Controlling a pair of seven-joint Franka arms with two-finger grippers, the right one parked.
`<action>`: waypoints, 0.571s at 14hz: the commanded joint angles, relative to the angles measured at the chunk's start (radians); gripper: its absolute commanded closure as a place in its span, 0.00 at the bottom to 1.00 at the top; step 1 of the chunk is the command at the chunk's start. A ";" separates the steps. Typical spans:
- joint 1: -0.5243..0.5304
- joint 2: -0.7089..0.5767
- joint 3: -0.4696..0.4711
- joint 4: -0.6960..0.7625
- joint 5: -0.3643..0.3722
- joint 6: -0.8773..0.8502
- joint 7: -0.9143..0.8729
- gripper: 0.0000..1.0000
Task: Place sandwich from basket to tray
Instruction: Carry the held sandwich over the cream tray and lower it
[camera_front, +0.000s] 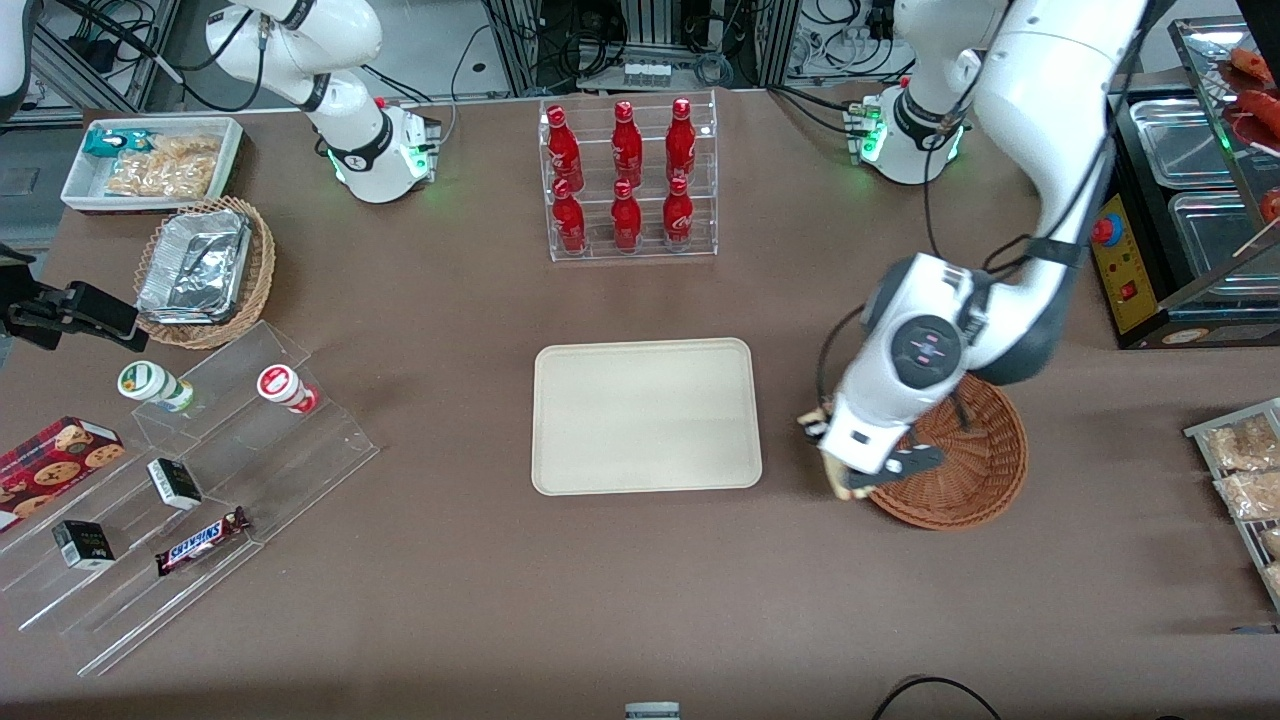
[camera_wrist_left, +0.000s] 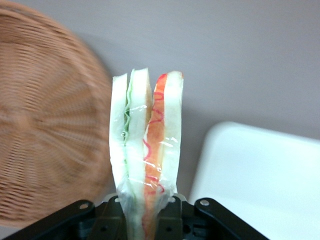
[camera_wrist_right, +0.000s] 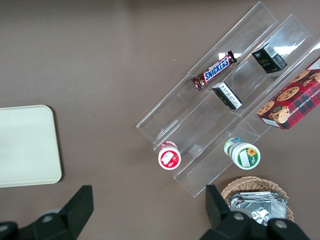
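the tray (camera_front: 645, 416) lies flat on the brown surface (camera_front: 450, 600). beside it, toward the working arm's end, the tool (camera_front: 838, 462) pinches the wrapped sandwich (camera_wrist_left: 146, 150) tight — up in the air, between the tray and the basket (camera_front: 975, 470).

You have one sandwich (camera_wrist_left: 145, 150) clamped in the left arm's one gripper (camera_wrist_left: 145, 212) just above the rim of the one reddish basket (camera_front: 975, 470), beside one cream tray (camera_front: 645, 415). You can count six red bottles (camera_front: 625, 175) in one clear rack (camera_front: 628, 250), one tan wicker basket (camera_front: 255, 275) and one white bin (camera_front: 150, 160). On the stepped stand (camera_front: 200, 510) you see two round cups (camera_front: 285, 388), two small dark boxes (camera_front: 175, 483), one Snickers bar (camera_front: 200, 540) and one cookie box (camera_front: 55, 458)
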 joint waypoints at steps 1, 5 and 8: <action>-0.065 0.017 -0.025 0.027 -0.027 -0.019 0.013 0.89; -0.155 0.068 -0.028 0.066 -0.027 -0.019 -0.036 0.85; -0.273 0.209 -0.019 0.219 -0.010 -0.019 -0.154 0.84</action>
